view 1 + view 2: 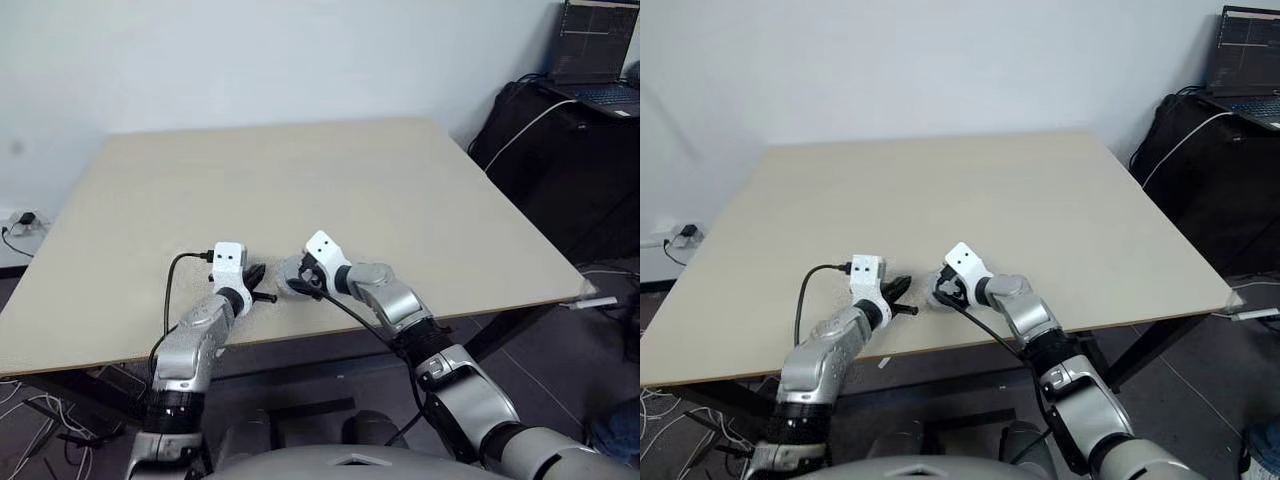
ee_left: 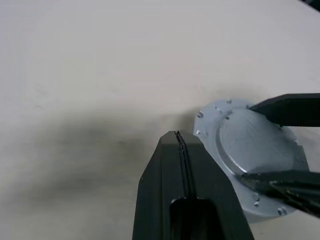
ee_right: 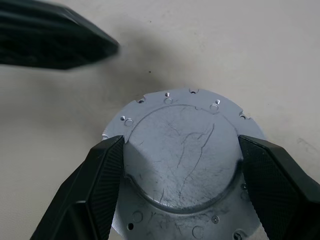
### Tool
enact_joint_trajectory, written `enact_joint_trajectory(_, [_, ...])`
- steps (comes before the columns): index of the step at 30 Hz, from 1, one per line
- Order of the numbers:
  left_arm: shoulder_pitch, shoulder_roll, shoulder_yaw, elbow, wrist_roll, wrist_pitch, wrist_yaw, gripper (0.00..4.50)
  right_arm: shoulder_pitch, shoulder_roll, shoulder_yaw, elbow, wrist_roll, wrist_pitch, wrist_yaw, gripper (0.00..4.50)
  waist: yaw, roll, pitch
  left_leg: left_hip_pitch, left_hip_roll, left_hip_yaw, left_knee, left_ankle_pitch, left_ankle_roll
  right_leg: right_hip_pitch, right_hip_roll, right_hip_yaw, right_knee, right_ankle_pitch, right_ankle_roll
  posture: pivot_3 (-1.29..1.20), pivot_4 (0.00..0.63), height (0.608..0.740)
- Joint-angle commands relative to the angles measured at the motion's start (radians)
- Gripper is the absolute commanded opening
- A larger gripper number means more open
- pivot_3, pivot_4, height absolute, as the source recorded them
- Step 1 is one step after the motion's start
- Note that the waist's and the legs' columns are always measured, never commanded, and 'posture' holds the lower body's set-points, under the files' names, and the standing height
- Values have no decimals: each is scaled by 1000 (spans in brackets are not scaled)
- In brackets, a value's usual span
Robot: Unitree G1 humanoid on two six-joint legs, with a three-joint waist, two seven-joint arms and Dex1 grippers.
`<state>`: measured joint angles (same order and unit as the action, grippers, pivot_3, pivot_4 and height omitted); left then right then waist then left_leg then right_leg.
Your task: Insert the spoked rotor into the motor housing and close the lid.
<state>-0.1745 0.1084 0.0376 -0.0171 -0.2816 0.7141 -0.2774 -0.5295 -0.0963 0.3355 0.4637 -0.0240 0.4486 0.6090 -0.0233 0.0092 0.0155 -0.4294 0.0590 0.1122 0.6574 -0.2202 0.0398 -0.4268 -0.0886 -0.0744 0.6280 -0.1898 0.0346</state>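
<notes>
the right fingers point(image 3: 181, 165) stand apart with one black pad on each side of the lid's point(image 3: 182, 150) raised round centre, touching its edge, and the grey disc is held above the pale desk point(image 3: 260, 45) with its notched rim reaching out past both pads. the left fingers point(image 2: 182, 150) are pressed together, empty, their tip just beside the lid's rim.

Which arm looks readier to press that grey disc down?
Probably the right. Its tool already straddles the lid, one finger on each side of the raised centre. The left tool is shut and sits beside the lid, not over it.
</notes>
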Motion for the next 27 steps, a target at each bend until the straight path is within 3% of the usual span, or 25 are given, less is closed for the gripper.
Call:
enact_joint_trajectory(1, [-90, 13, 13, 59, -67, 108, -60, 0, 8, -5, -4, -5, -7, 28, -5, 3254, -2, 0, 0, 0, 0, 0, 0, 0, 0, 0, 0, 0, 0, 0, 0, 0, 0, 740])
enact_joint_trajectory(9, [-164, 51, -49, 141, -48, 201, -104, 0, 14, -4, -15, -24, -2, 38, -13, 3254, -2, 0, 0, 0, 0, -1, 1, 0, 0, 1, 1, 0, 0, 0, 0, 0, 0, 740])
enact_joint_trajectory(21, [-159, 50, -87, 152, -32, 239, -107, 0, 21, -2, -21, -43, 13, 46, -1, 3254, 3, -1, -1, 1, 0, -2, 1, 0, 0, 2, 0, 1, 0, 0, 0, 0, 0, 740])
enact_joint_trajectory(24, [-155, 48, -93, 150, -32, 240, -110, 0, 34, -21, -32, -85, 31, 76, 24, 4283, 9, -2, -2, 1, -1, -2, 1, 0, 0, 2, 0, 1, 0, 0, 0, 0, 0, 740])
enact_joint_trajectory(25, [-155, 48, -94, 150, -33, 240, -110, 0, 38, -28, -31, -94, 33, 78, 33, 4488, 10, -2, -2, 1, -1, -2, 1, 0, 0, 2, 0, 1, 0, 0, 0, 0, 0, 740])
enact_joint_trajectory(27, [-147, 47, -98, 140, -34, 241, -112, 0, 57, -75, -28, -127, 34, 84, 69, 4488, 12, -2, -2, 1, -1, -2, 1, 0, 0, 2, 0, 1, 0, 0, 0, 0, 0, 740])
